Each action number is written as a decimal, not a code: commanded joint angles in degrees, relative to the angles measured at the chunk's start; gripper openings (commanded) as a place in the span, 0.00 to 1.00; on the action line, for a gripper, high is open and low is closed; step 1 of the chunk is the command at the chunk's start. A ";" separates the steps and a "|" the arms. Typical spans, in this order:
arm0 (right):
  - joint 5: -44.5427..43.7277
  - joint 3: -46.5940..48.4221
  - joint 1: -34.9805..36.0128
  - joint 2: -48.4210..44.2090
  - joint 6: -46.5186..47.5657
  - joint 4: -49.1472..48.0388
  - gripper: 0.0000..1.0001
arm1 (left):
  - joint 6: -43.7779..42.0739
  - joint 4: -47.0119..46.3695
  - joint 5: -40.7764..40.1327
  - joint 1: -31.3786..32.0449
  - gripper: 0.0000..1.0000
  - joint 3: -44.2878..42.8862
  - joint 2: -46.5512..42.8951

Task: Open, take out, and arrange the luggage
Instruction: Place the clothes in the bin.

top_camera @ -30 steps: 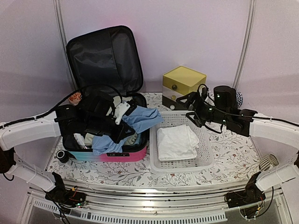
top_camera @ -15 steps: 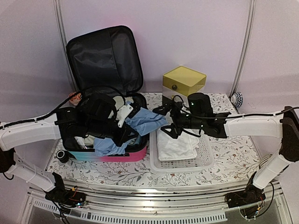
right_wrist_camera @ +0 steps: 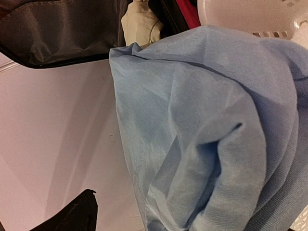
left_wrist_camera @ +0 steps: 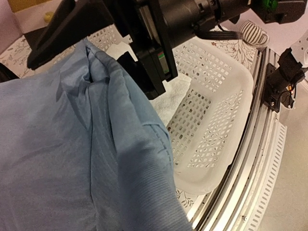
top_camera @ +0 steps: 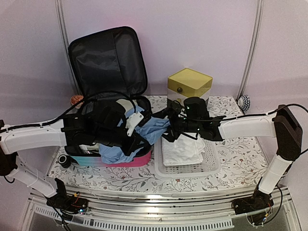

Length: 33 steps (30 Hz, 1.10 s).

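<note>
Change: right gripper (top_camera: pixel 166 126) now at blue garment (top_camera: pixel 120 153) over luggage (top_camera: pixel 130 161), in from right.
Jaws: left gripper (top_camera: pixel 137 126) pinches garment; right gapes around it.
Meaning: handover likely near.

The floral-patterned white table (top_camera: pixel 240 154) carried the open turquoise-to-pink hard-shell suitcase (top_camera: pixel 130 161), a white plastic mesh basket (top_camera: pixel 211 164) just beside it, a yellow-topped drawer box (top_camera: pixel 189 83) behind, and a small black roll (top_camera: pixel 64 160).
</note>
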State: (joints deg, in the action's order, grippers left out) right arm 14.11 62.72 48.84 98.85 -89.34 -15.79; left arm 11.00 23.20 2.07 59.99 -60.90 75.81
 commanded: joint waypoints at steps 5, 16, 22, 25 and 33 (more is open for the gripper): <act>-4.49 0.46 -0.36 -1.59 2.62 3.20 0.56 | -0.06 -3.34 0.41 3.53 0.00 -3.40 3.52; -2.30 -0.92 -5.89 -6.59 17.31 9.78 0.02 | 1.59 -4.55 -2.92 6.70 0.00 -10.80 14.01; 0.55 -1.04 -9.73 -7.76 27.51 14.40 0.02 | 5.48 -6.50 -5.11 8.20 0.00 -16.91 20.91; 2.46 -0.49 -11.97 -7.26 32.74 16.28 0.02 | 7.88 -7.02 -5.11 8.28 0.00 -20.24 24.87; 5.52 2.65 -14.97 -3.85 44.01 22.45 0.02 | 12.00 -5.47 -5.13 9.54 0.00 -29.43 34.20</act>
State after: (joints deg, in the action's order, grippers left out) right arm 18.46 62.57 34.70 92.97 -53.74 3.62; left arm 19.84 18.81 -4.03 67.02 -85.93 107.31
